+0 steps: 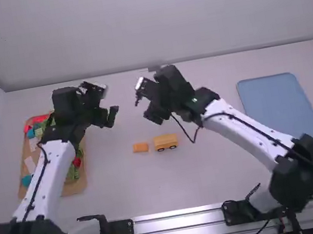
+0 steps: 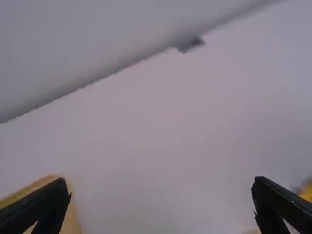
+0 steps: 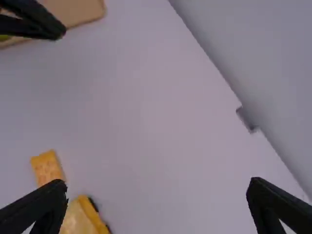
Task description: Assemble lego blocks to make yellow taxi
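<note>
Along the tabletop's left edge, mixed lego blocks sit on a tan board. The left end effector hangs just inward of that board, nothing between its spread fingers. Next, around the middle and rather closer to the near edge than the far one, lies a loose yellow block, its longer side roughly parallel to the near edge. Just to its right, with a small gap, stands the wheeled yellow body, its long axis running the same way. The right end effector, also empty with fingers apart, hangs beyond the pair, so the body lies almost straight toward the near edge from it; the left one would have to come rightward too. The right arm therefore seems better placed for the body, and its fingers would probably need turning to suit that axis.
</note>
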Action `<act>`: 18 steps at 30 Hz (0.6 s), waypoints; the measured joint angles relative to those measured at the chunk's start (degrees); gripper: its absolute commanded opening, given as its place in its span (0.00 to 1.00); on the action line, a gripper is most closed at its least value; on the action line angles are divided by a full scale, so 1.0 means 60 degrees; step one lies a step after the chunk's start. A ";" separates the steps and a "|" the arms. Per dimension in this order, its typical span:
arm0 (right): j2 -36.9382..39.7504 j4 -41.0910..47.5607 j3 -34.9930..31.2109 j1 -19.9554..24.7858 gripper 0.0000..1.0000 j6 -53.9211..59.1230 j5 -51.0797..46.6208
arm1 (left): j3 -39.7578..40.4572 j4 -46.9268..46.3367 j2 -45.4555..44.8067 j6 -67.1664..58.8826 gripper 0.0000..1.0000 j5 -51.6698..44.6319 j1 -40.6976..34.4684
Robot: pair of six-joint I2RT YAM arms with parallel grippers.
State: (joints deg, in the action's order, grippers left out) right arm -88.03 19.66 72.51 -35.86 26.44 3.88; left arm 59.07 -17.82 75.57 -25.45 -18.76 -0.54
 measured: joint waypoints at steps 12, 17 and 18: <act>0.2262 -0.1195 -0.4309 0.3224 0.99 0.2317 0.4932 | 0.0182 -0.2889 0.2801 -0.7777 0.99 -0.4794 0.0000; 0.1668 -0.1213 -0.4619 0.4178 0.99 0.3606 0.6754 | 0.0182 -0.3024 0.4011 -0.9296 0.95 -0.5504 0.0000; 0.1373 -0.1213 -0.4688 0.4430 0.99 0.4095 0.7329 | 0.0182 -0.3053 0.4368 -0.9825 0.89 -0.5625 -0.0004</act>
State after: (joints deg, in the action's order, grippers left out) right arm -79.79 12.38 44.38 -9.28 51.00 47.86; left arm 60.16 -36.14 101.78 -84.40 -52.51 -0.56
